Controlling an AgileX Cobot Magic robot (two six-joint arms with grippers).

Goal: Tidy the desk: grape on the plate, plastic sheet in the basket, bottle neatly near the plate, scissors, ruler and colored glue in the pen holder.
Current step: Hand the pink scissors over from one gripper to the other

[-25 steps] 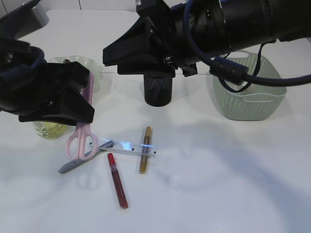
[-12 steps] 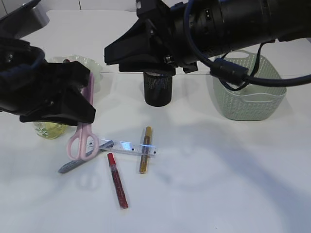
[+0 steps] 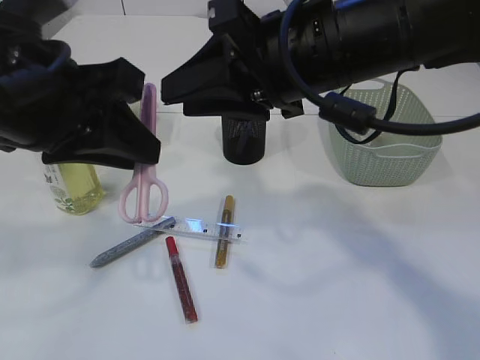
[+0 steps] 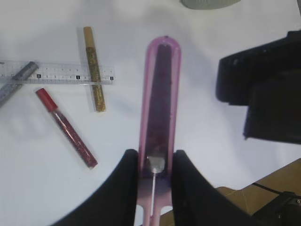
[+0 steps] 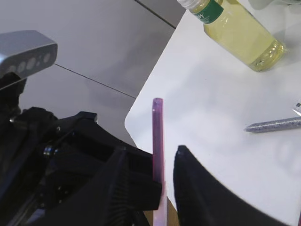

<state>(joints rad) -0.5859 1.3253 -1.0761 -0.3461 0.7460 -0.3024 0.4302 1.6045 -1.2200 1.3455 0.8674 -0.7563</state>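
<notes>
**Pink scissors lifted in my left gripper, offered tip-first toward my right gripper, with the pen holder beyond.**
From left: the yellow-liquid plastic bottle stands on the table. My left gripper is clamped on the sheathed pink scissors, whose handles hang clear of the table. Below lie the silver glitter glue pen, the red one, the clear plastic ruler and, across it, the gold one. The black mesh pen holder stands behind. My right gripper has its jaws apart, with the scissor tip between them in the wrist view; contact cannot be told. The green woven basket is at far right. Risks, as I judge them: if my left jaws open before my right ones close, the scissors drop onto the pens. A grip on the thin edge may let them twist.
</notes>
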